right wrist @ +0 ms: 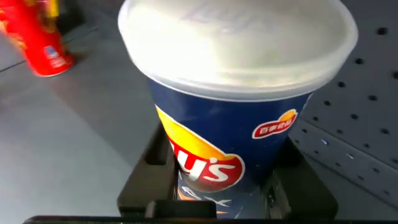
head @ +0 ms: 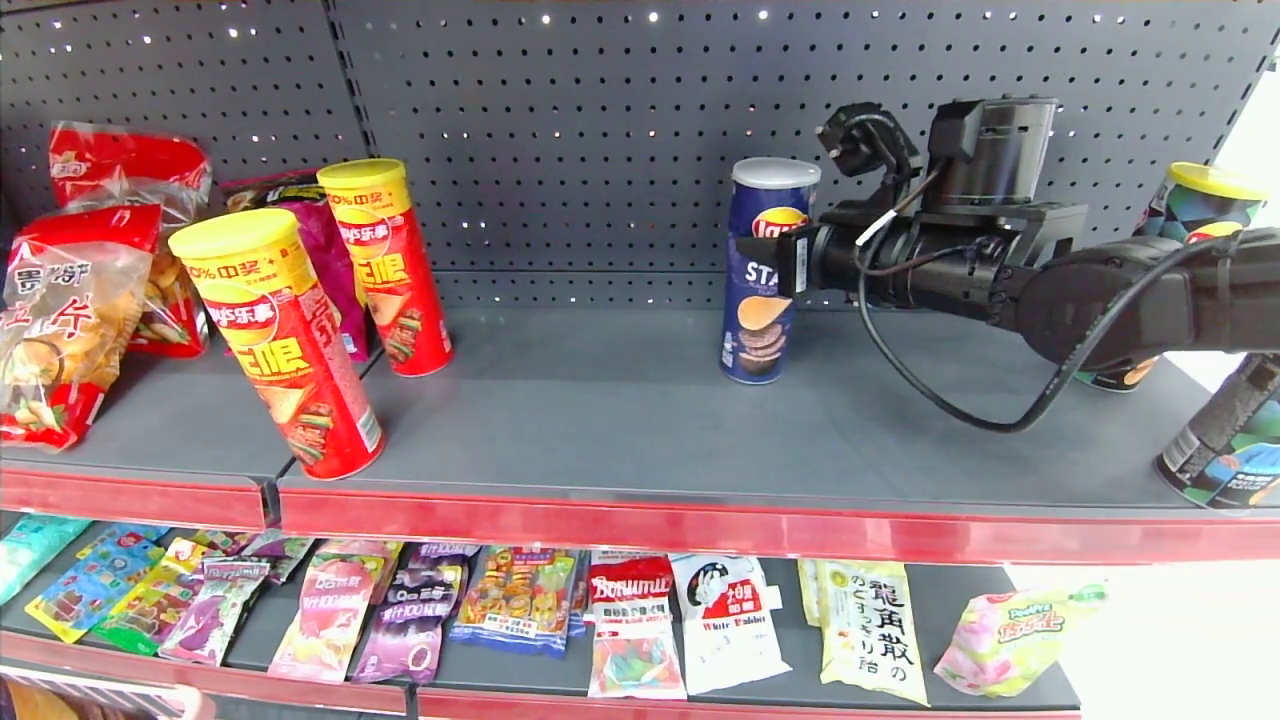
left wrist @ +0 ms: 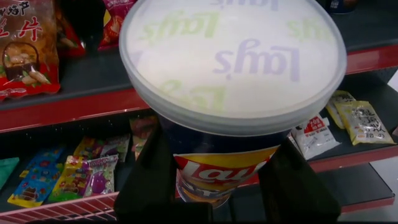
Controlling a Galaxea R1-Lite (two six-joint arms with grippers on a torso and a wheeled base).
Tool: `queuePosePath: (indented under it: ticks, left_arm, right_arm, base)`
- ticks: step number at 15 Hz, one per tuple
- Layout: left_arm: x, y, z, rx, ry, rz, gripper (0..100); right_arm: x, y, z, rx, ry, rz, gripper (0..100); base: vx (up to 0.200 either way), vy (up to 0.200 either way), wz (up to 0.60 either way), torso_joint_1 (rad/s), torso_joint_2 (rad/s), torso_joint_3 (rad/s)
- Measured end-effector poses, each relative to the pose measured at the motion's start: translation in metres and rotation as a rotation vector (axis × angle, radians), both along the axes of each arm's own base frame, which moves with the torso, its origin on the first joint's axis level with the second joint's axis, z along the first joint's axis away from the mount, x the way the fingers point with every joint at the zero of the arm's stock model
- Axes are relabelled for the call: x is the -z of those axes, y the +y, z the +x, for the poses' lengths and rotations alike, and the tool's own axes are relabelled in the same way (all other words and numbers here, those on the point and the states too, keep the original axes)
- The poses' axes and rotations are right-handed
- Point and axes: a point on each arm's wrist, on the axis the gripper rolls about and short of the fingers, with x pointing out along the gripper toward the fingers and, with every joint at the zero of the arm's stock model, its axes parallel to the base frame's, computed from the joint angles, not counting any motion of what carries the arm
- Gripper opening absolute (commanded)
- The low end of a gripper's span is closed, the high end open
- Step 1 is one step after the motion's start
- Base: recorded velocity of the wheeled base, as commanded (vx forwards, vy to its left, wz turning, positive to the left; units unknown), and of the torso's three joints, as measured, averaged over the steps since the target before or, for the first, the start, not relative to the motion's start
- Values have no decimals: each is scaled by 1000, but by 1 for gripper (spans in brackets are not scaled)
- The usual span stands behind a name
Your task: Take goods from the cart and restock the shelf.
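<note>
At the shelf's (head: 620, 420) back edge, I have my right gripper (head: 790, 262) clamped on the upright blue can (head: 757, 320).
Left gripper (left wrist: 224, 183) grips a second blue can (left wrist: 233, 62), off the shelf's front edge.

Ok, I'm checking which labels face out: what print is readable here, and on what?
Not quoting print; where it stands:
Blue can in right gripper: logo, large letters.
Second blue can in left gripper: logo, faint lid marks.
Red cans: large characters.
Lower-shelf packets: mostly too small.
</note>
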Motion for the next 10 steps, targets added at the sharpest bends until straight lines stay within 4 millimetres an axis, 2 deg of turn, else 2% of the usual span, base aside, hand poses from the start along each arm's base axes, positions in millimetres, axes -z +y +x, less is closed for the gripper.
queuePosePath:
  ticks: [3, 7, 10]
  left_arm:
    - [1, 0, -1, 0, -5, 0, 0]
    - [1, 0, -1, 1, -4, 0, 0]
    - [3, 0, 0, 1, 4, 0, 0]
  right_arm:
    - [-9, 8, -28, 59, -11, -7, 0]
    - [-7, 13, -77, 49, 32, 18, 0]
    - [-5, 13, -95, 51, 9, 40, 0]
  base:
    - [0, 0, 0, 0, 0, 0]
    - [0, 0, 0, 0, 0, 0]
    - [0, 0, 0, 0, 0, 0]
